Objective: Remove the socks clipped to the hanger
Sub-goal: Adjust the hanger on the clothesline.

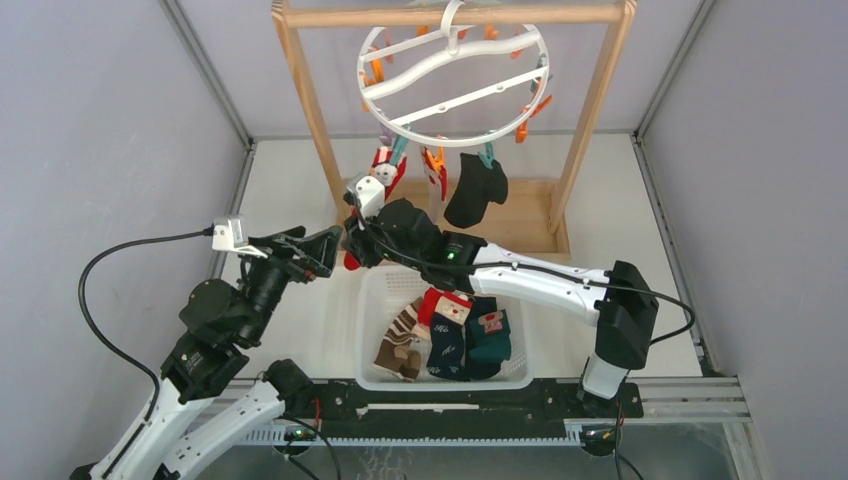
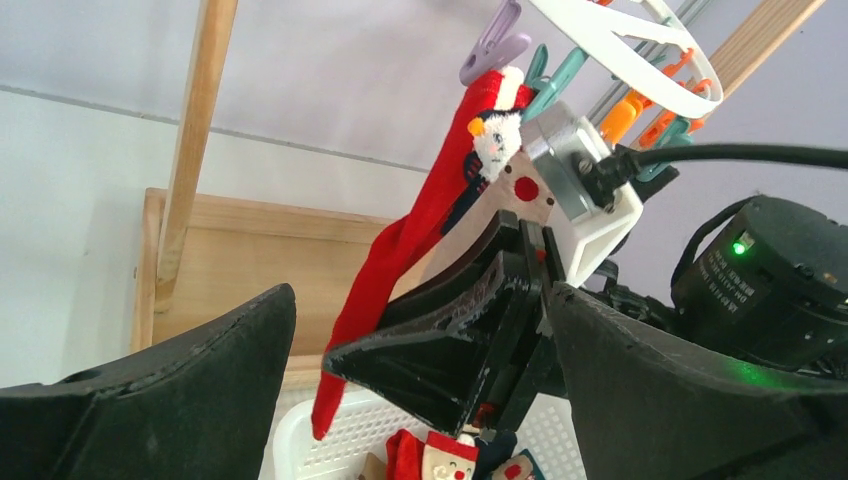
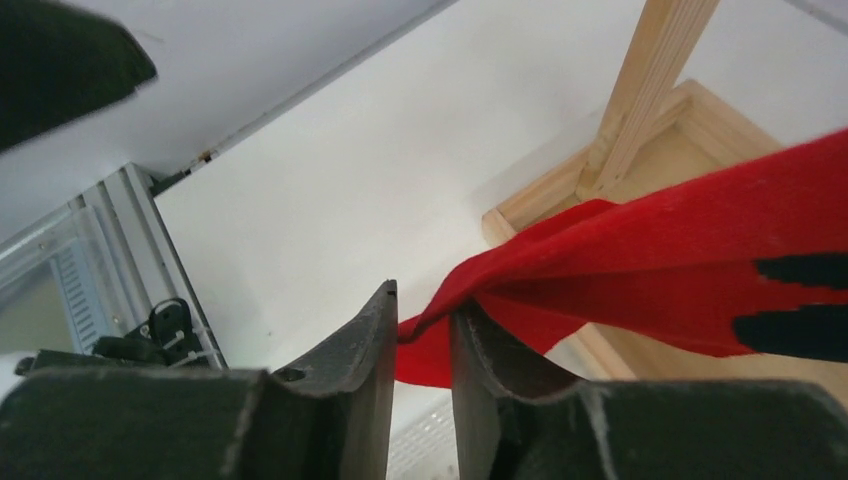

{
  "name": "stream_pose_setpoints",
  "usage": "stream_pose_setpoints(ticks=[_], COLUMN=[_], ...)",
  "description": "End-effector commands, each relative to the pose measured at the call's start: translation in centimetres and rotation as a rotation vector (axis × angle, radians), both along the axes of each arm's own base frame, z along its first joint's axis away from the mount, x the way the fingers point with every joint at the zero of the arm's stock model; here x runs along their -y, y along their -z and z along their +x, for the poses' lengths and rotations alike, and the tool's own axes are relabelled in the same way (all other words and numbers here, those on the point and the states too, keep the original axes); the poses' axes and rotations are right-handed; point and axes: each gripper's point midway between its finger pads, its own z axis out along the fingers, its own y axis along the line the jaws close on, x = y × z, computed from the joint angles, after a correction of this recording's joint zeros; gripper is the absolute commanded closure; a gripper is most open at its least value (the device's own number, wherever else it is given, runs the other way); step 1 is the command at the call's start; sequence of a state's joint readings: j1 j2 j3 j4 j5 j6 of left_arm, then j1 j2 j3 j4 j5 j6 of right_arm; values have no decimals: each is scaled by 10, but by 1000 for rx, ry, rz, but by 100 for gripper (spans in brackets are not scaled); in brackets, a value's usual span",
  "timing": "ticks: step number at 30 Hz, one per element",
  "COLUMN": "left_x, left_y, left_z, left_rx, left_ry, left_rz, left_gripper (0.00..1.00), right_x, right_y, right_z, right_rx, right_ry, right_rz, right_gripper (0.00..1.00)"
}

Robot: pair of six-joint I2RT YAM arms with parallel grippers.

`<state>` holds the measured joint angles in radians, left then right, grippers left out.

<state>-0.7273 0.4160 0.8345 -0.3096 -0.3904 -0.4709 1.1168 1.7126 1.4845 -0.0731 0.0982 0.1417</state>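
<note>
The white round hanger (image 1: 450,75) hangs from the wooden rack. A red sock (image 2: 400,250) with a snowman figure is held at its top by a purple clip (image 2: 490,45). A black sock (image 1: 475,192) hangs from a teal clip. My right gripper (image 3: 420,300) has its jaws slightly parted, and a fold of the red sock (image 3: 640,260) lies loosely in the narrow gap near the tips. My left gripper (image 2: 420,295) stands wide open just left of the right one (image 1: 350,240), holding nothing.
A white basket (image 1: 372,300) below the hanger holds several socks (image 1: 450,335). The wooden rack (image 1: 310,110) has two uprights and a base frame behind the grippers. Empty orange and teal clips (image 1: 527,115) dangle from the ring.
</note>
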Motion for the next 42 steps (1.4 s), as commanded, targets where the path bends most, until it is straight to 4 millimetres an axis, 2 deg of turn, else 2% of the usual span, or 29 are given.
stream_pose_setpoints(ticks=[1, 9, 15, 21, 26, 32, 35, 38, 42], left_x=[-1, 7, 14, 21, 33, 51, 62, 74, 88], left_y=[-1, 0, 1, 1, 3, 13, 16, 18, 23], left_z=[2, 7, 11, 12, 13, 17, 17, 17, 16], left_rx=[10, 4, -3, -5, -15, -37, -46, -51, -61], left_ry=[-13, 3, 20, 44, 86, 129, 151, 169, 175], left_rz=[-7, 2, 3, -2, -6, -5, 1, 16, 50], left_gripper=[0, 0, 0, 0, 0, 0, 0, 0, 0], right_x=[14, 39, 61, 89, 128, 194, 223, 245, 256], right_y=[-17, -14, -10, -5, -10, -17, -13, -12, -8], right_z=[-12, -18, -25, -36, -39, -27, -20, -9, 1], right_rx=[8, 4, -6, -11, -12, 9, 17, 26, 35], right_ry=[5, 39, 73, 113, 184, 354, 425, 472, 483], right_rz=[24, 16, 5, -5, 18, 71, 93, 116, 135], right_gripper=[66, 56, 42, 40, 40, 40, 38, 37, 37])
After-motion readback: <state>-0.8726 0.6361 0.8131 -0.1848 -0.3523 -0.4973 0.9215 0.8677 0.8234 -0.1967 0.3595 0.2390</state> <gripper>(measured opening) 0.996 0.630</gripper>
